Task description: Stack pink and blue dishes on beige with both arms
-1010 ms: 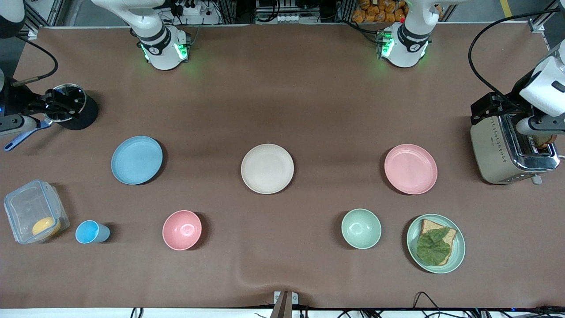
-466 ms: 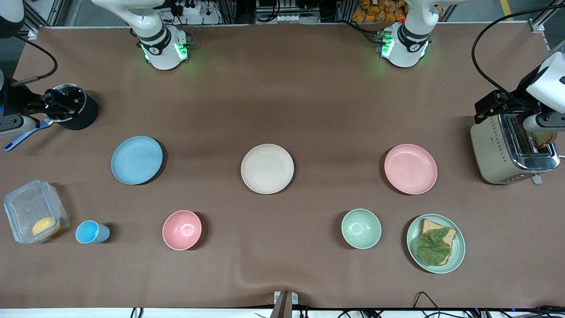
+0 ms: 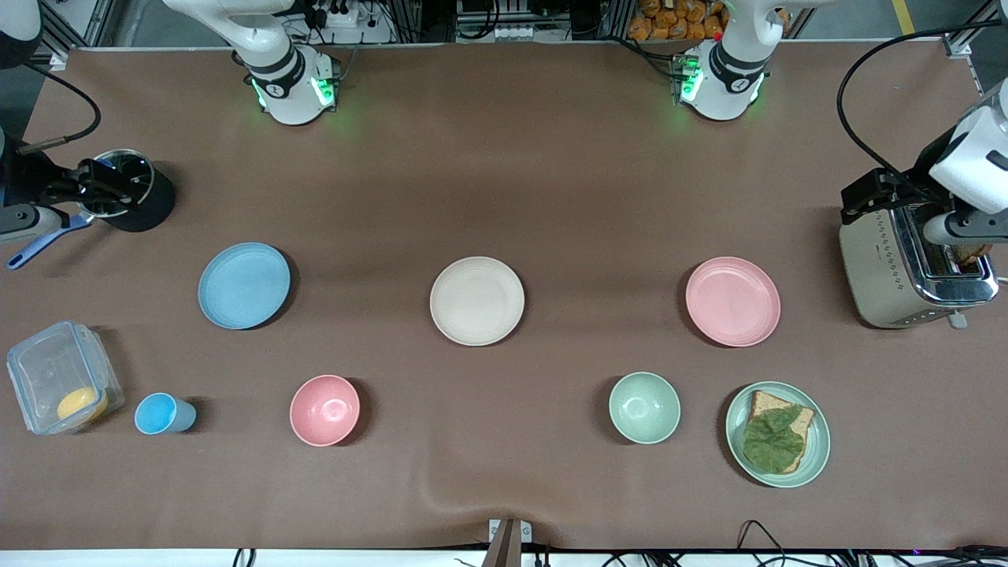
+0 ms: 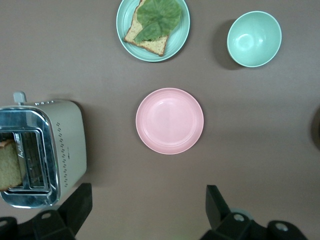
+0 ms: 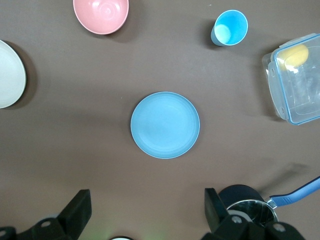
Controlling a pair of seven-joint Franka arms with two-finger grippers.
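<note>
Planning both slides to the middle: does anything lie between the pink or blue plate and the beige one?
Nothing visible does. Bare cloth separates the pink plate and the blue plate from the beige plate; both bowls sit nearer the front camera.

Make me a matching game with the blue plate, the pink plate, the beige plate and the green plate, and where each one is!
Things:
1. blue plate
2. pink plate
3. beige plate
4. green plate

Places:
A. between the two other coloured plates
B. holds bread and a leaf
C. beside the toaster
D. toward the right arm's end, near the pot

Pairs: 1-D, 2-C, 3-A, 4-B
</note>
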